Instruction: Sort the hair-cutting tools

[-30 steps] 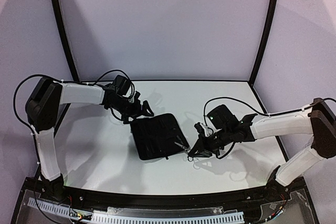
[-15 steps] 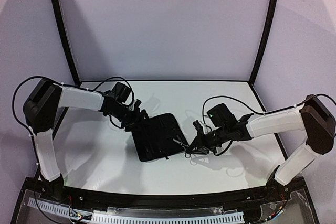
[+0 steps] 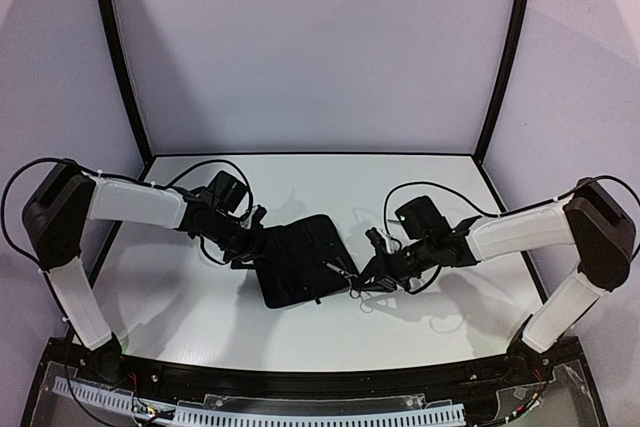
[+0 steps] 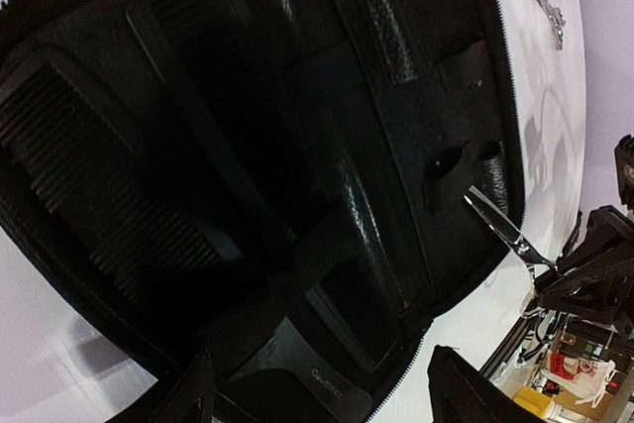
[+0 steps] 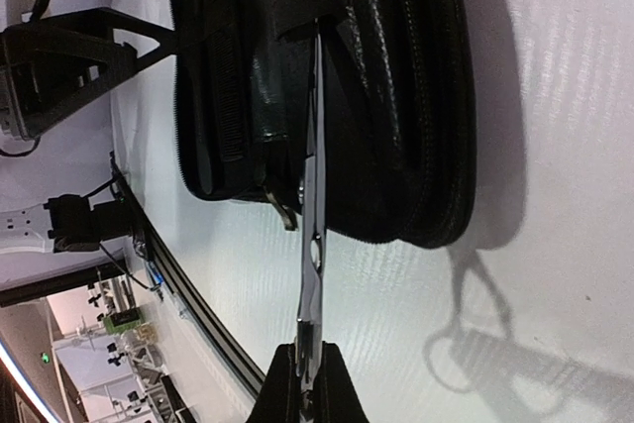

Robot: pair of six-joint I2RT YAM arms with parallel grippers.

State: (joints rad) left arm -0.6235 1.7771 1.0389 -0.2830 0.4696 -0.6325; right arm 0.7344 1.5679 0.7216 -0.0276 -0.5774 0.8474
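Note:
The black zip case (image 3: 300, 259) lies open at mid-table. In the left wrist view it holds two black combs, one with wide teeth (image 4: 94, 185) and a slimmer one (image 4: 203, 96). My right gripper (image 3: 366, 278) is shut on silver scissors (image 5: 312, 245), gripped at the handle end (image 5: 307, 398). Their blade tip reaches into a strap pocket of the case (image 5: 327, 76) and also shows in the left wrist view (image 4: 505, 230). A second pair of silver scissors (image 4: 543, 7) lies on the table beyond the case. My left gripper (image 3: 250, 238) is open over the case's left edge, its fingertips (image 4: 198, 395) spread wide.
The white table (image 3: 180, 297) is bounded by a black frame, with purple walls behind and at the sides. Cables trail from both wrists. The case's zip edge (image 5: 436, 146) faces the right arm.

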